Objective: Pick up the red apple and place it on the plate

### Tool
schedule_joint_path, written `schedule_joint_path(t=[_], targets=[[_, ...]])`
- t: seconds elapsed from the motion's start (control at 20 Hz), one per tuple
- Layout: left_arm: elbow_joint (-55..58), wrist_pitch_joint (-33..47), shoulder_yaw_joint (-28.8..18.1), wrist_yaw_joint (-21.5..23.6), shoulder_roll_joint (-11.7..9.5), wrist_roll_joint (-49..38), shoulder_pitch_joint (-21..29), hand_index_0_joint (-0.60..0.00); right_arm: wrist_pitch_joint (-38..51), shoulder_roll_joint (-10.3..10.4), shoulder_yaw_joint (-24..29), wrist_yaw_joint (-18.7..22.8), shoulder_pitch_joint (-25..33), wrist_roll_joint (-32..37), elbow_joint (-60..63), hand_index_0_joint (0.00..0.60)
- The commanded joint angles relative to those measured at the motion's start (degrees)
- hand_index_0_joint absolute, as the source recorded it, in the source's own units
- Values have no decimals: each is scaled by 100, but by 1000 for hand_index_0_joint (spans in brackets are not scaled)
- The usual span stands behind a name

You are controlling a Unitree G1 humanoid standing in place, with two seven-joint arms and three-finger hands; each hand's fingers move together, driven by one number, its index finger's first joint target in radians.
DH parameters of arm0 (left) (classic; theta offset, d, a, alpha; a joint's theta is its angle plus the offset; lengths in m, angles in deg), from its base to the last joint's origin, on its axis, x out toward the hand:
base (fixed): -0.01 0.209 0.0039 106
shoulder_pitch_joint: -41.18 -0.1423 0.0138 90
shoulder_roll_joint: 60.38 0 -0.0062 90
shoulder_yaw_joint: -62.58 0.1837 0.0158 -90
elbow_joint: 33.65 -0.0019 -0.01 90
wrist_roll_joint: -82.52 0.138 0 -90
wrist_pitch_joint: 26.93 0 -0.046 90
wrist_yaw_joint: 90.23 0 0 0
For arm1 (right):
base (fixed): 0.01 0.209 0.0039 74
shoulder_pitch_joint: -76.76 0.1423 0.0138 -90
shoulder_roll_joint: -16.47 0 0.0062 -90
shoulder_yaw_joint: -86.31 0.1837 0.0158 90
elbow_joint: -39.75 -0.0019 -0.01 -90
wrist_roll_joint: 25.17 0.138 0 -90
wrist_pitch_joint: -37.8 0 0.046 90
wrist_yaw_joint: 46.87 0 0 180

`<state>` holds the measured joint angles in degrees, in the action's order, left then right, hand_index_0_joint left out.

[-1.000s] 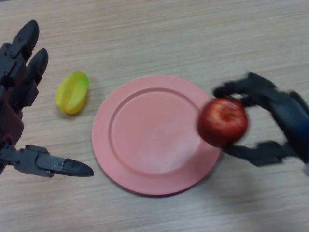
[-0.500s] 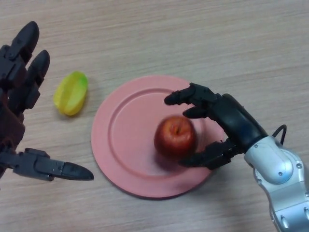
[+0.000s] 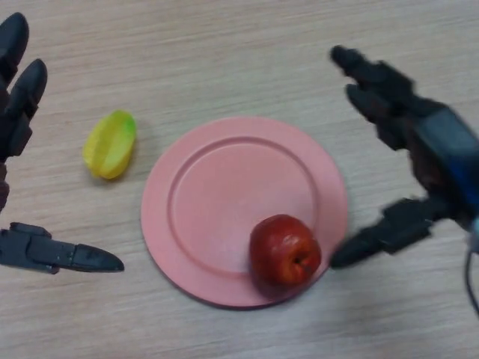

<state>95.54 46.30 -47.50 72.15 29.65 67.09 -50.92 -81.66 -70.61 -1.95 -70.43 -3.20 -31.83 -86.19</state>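
The red apple lies on the pink plate, near its front right rim, tipped on its side. My right hand is open to the right of the plate, fingers spread, not touching the apple. Its thumb points toward the plate's right edge. My left hand is open at the left edge of the view, fingers up and thumb stretched out over the table.
A yellow-green star fruit lies on the wooden table to the left of the plate, between the plate and my left hand.
My right hand carried the apple over the plate, let go of it and drew back to the right. The apple has rolled toward the plate's front right rim. My left hand shifted slightly left.
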Motion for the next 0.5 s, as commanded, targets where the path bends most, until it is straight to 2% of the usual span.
schedule_joint_path(t=[0.05, 0.1, 0.2, 0.5], targets=[[248, 710, -232, 13, -113, -75, 24, 0, 498, -210, 433, 207, -125, 961, -569, 0], [199, 848, -113, 36, -62, 63, -13, 0, 427, -273, 585, 322, -294, 1430, -830, 0], [111, 1049, 61, 62, -16, 271, -28, 0, 548, -308, 685, 448, -528, 1785, -1022, 0], [292, 701, 77, 67, -44, 135, 17, 0, 811, -374, 909, 531, -683, 2059, -977, 0]])
